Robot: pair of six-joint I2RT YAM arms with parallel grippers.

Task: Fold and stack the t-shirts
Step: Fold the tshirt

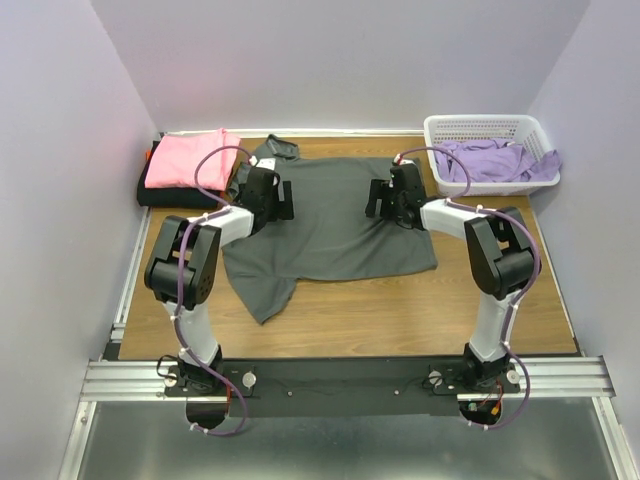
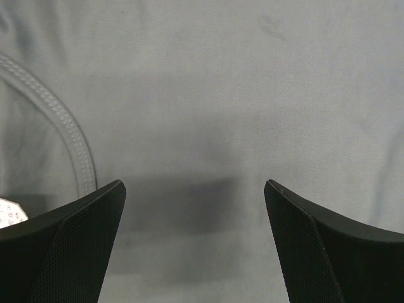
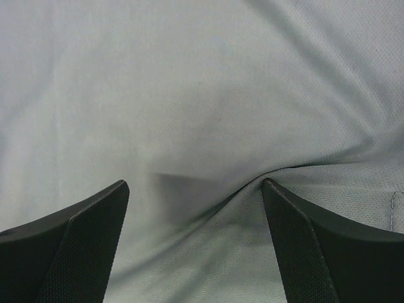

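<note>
A dark charcoal grey t-shirt lies spread on the table, collar at the far left. My left gripper is open, low over the shirt near its collar; the wrist view shows grey cloth and the collar seam between spread fingers. My right gripper is open, low on the shirt's far right part; its right finger presses a fold of the cloth. A folded bright pink shirt lies on a folded black one at the far left. Lavender shirts fill the basket.
The white lattice basket stands at the far right corner. Bare wooden table shows in front of the grey shirt. Pale walls close in the left, far and right sides.
</note>
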